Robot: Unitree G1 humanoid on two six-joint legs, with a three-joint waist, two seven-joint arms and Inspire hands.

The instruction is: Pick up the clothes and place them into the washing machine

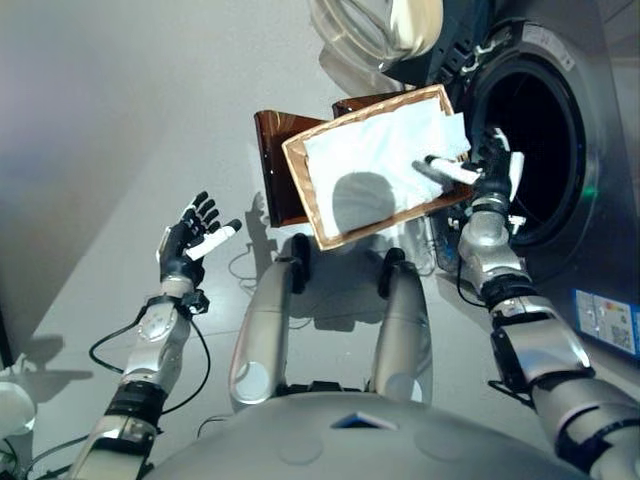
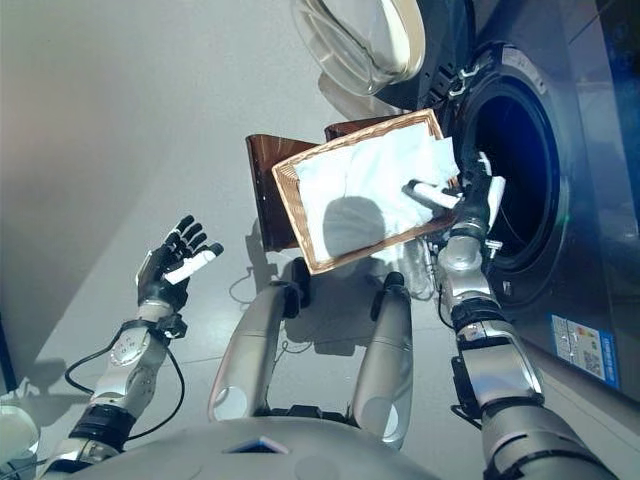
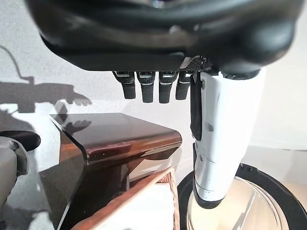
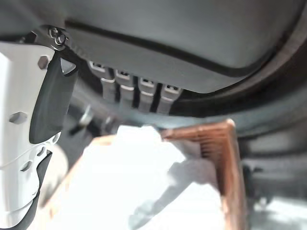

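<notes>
A wicker basket (image 1: 300,190) holds white clothes (image 1: 370,165) and rests tilted on a brown stool (image 1: 272,160). The washing machine's dark drum opening (image 1: 535,140) gapes just right of the basket. My right hand (image 1: 490,170) hovers at the basket's right edge, between the basket and the drum. It is open: its fingers (image 4: 139,93) are at the drum opening, right of the white clothes (image 4: 134,182), and its white-covered thumb reaches over the cloth, gripping nothing. My left hand (image 1: 185,245) is raised far to the left over bare floor, open and empty, with its fingers (image 3: 148,88) relaxed.
The washer's round glass door (image 1: 375,30) stands swung open above and behind the basket. The machine's grey front (image 1: 610,200) fills the right side. Grey floor spreads to the left of the stool.
</notes>
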